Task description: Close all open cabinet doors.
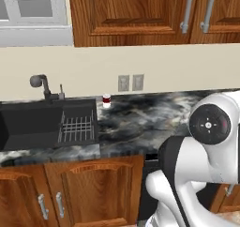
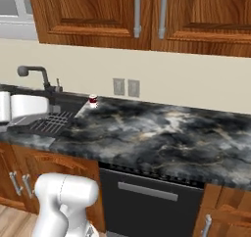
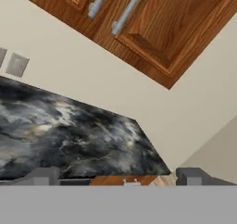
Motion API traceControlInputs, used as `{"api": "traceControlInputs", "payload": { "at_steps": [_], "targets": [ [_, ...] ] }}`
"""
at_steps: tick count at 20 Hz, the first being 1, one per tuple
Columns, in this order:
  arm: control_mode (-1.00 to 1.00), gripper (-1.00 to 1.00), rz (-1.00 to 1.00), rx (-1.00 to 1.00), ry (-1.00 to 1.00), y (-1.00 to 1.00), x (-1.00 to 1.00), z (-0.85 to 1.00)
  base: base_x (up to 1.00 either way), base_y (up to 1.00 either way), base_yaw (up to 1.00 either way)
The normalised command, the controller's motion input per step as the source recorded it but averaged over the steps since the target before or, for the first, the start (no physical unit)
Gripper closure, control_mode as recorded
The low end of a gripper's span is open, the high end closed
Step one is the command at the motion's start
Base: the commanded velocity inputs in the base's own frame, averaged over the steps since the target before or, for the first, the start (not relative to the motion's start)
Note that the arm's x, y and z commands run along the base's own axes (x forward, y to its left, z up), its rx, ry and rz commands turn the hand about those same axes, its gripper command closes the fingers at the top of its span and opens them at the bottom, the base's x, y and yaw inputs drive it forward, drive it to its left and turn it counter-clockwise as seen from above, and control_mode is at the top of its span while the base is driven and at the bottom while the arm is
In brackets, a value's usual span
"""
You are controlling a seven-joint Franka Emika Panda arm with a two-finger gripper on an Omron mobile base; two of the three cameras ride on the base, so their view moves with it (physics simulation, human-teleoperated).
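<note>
no readable writing on the small red can (image 1: 106, 100) at the worktop's (image 1: 140, 123) back edge; cabinet doors (image 2: 98, 15) flush; fingers (image 3: 45, 176) released

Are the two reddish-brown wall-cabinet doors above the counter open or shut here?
Shut: both reddish-brown wall-cabinet doors lie flush in one plane, grey bar handles side by side at the meeting edges.

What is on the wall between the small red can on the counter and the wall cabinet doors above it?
Bare cream wall separates the red can from the cabinet doors; two outlet plates sit off to the right, as the right base view shows.
</note>
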Motion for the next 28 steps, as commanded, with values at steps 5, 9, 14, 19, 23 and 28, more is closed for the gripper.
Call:
{"api": "traceControlInputs", "payload": {
  "at_steps": [5,9,14,19,23,28],
  "targets": [
    [1.0,-1.0,0.0,0.0,0.0,0.0,0.0,0.0,-0.27,0.84,0.37],
    [1.0,-1.0,0.0,0.0,0.0,0.0,0.0,0.0,-0.02,0.82,0.39],
    [1.0,-1.0,0.0,0.0,0.0,0.0,0.0,0.0,0.0,0.7,0.38],
    [1.0,-1.0,0.0,0.0,0.0,0.0,0.0,0.0,0.14,0.48,0.37],
    [1.0,-1.0,0.0,0.0,0.0,0.0,0.0,0.0,0.29,0.26,0.35],
    [1.0,-1.0,0.0,0.0,0.0,0.0,0.0,0.0,0.34,0.02,0.32]
  ]
}}
